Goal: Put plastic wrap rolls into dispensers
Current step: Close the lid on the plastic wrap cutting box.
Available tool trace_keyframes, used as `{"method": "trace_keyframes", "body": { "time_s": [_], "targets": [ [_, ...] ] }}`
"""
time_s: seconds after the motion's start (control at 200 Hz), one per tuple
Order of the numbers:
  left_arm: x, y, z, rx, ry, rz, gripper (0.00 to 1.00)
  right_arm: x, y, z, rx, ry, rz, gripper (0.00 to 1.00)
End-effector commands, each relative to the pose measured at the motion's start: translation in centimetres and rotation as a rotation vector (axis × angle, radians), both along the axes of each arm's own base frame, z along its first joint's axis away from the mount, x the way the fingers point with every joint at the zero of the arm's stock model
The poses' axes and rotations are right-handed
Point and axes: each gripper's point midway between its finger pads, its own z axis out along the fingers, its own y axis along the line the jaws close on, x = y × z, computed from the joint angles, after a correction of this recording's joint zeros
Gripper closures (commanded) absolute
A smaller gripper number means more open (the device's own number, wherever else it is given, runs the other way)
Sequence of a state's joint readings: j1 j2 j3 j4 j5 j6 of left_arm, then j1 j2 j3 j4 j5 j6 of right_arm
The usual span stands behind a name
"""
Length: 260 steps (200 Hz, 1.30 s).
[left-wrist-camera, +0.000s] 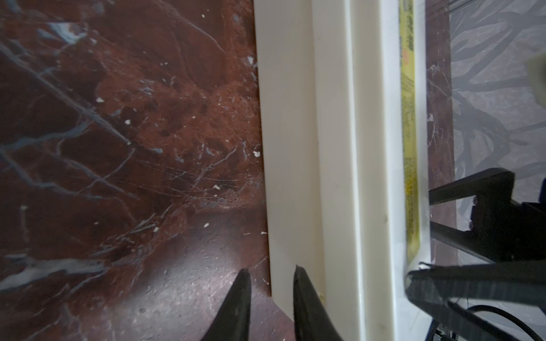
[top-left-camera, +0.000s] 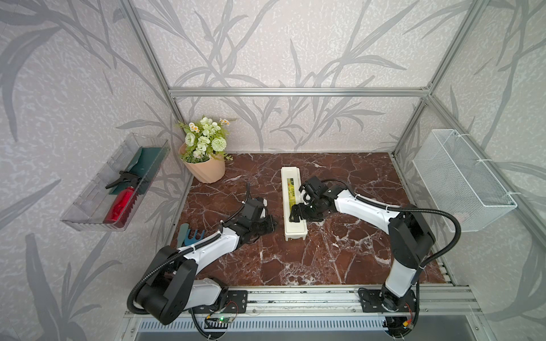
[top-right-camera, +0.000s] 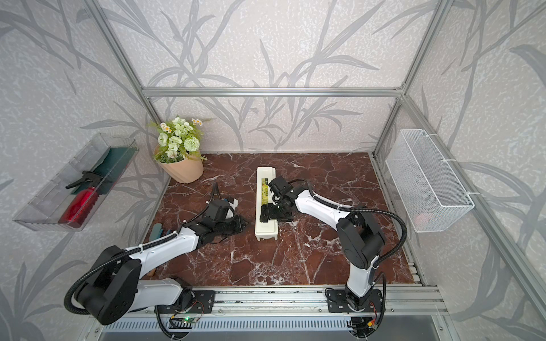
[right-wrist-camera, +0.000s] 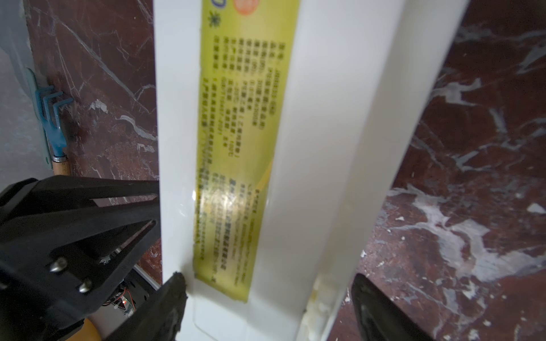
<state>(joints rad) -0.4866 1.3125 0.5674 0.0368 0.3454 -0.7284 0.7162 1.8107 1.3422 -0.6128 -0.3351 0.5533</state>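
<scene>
The dispenser (top-left-camera: 295, 231) (top-right-camera: 266, 230) is a long cream box lying mid-table, lid down, with a yellow-green label (right-wrist-camera: 242, 133) on top. No plastic wrap roll shows in any view. My right gripper (top-left-camera: 297, 217) (top-right-camera: 267, 215) (right-wrist-camera: 271, 292) is open and straddles the box's near half. One fingertip (right-wrist-camera: 174, 286) touches the lid edge and the other stands off the far side. My left gripper (top-left-camera: 274, 226) (top-right-camera: 241, 223) (left-wrist-camera: 270, 270) sits low against the box's left wall (left-wrist-camera: 286, 147). Its jaws are part open, with nothing seen gripped.
A flower pot (top-left-camera: 206, 168) stands at the back left corner. A blue hand rake (top-left-camera: 193, 236) (right-wrist-camera: 53, 118) lies at the table's left edge. A clear bin with a red bottle (top-left-camera: 121, 206) hangs on the left wall, and a white wire basket (top-left-camera: 464, 180) on the right.
</scene>
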Motion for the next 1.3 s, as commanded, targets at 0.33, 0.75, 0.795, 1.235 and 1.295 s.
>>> {"method": "trace_keyframes", "body": {
  "time_s": [0.33,0.75,0.795,1.235,1.295],
  "targets": [
    [0.4,-2.8,-1.8,-0.148,0.035,-0.071,0.76,-0.6,-0.2,-1.4,-0.114,0.030,0.026,0.16],
    [0.1,-4.5,0.2,-0.304,-0.054,-0.135,0.77,-1.1,-1.1,-2.0,-0.197,0.069,0.066,0.19],
    [0.1,-4.6,0.1,-0.315,-0.053,-0.138,0.77,-1.2,-1.0,-2.0,-0.199,0.071,0.070,0.18],
    [0.2,-3.8,-1.1,-0.232,-0.012,-0.116,0.63,-0.9,-1.1,-1.6,-0.212,0.042,0.076,0.08],
    [0.2,-2.8,-1.4,-0.152,0.003,-0.094,0.53,-0.5,-1.3,-0.9,-0.201,0.028,0.074,0.05]
  ]
}}
